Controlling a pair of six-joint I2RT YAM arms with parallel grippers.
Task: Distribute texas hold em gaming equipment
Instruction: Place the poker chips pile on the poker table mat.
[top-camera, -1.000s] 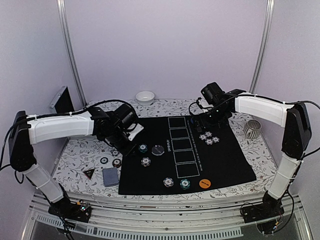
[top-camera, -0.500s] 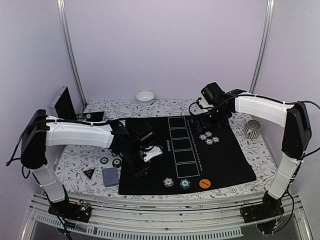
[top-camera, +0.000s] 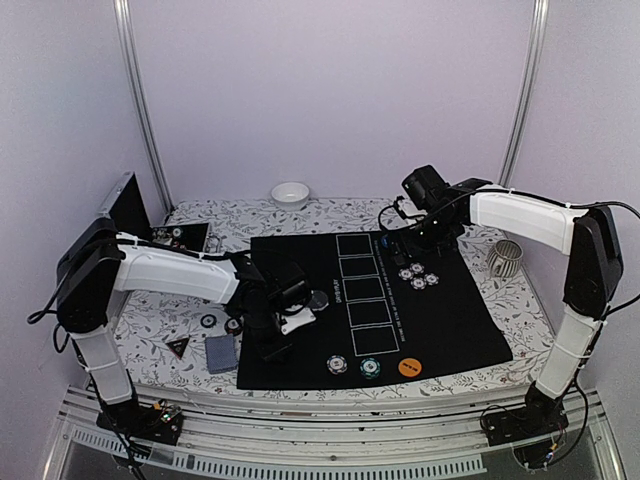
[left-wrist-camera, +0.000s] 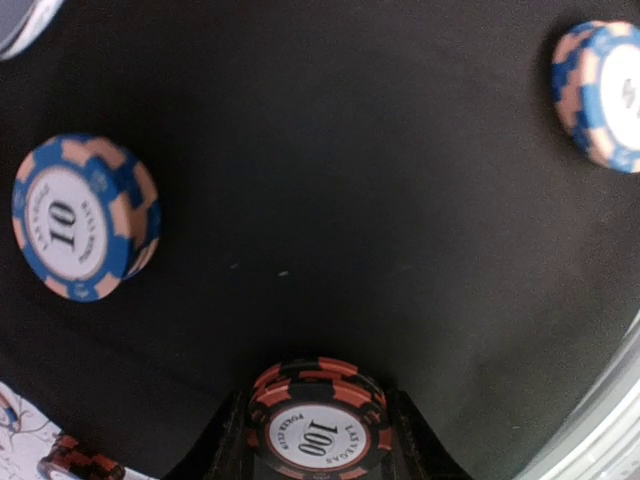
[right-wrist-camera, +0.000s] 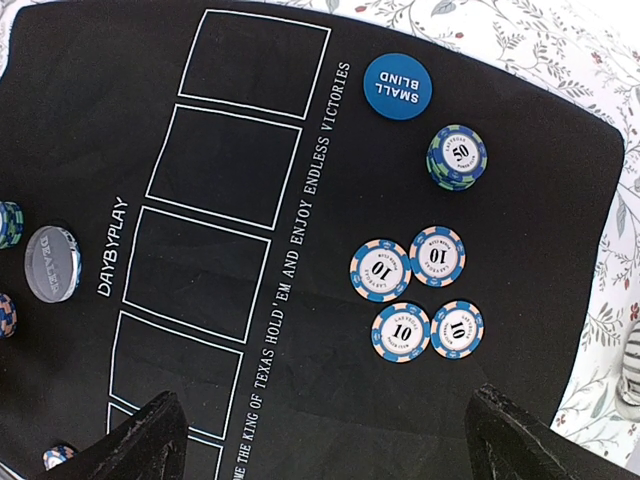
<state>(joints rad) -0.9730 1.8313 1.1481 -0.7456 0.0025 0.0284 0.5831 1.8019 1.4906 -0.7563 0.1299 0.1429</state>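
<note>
In the left wrist view my left gripper (left-wrist-camera: 318, 445) is shut on a short stack of black-and-red "100" poker chips (left-wrist-camera: 318, 395), held low over the black mat (left-wrist-camera: 350, 170). A blue "10" chip stack (left-wrist-camera: 82, 218) lies to its left and another blue chip (left-wrist-camera: 602, 95) at the upper right. From above, the left gripper (top-camera: 288, 316) is over the mat's left part. My right gripper (right-wrist-camera: 330, 445) stands open over the mat; ahead of it lie four blue "10" chips (right-wrist-camera: 415, 298), a green-blue "50" stack (right-wrist-camera: 457, 157) and the blue small-blind button (right-wrist-camera: 397, 86).
Two chip stacks (top-camera: 338, 364) (top-camera: 371, 368) and an orange button (top-camera: 408, 366) sit near the mat's front edge. On the floral cloth at the left lie a triangle marker (top-camera: 178, 346), cards (top-camera: 220, 353) and two chips (top-camera: 208, 321). Silver case (top-camera: 122, 203), white bowl (top-camera: 290, 194), cup (top-camera: 505, 258).
My left arm has swung from the mat's left edge toward me and further onto the mat, now covering the chips there. The right arm has not moved.
</note>
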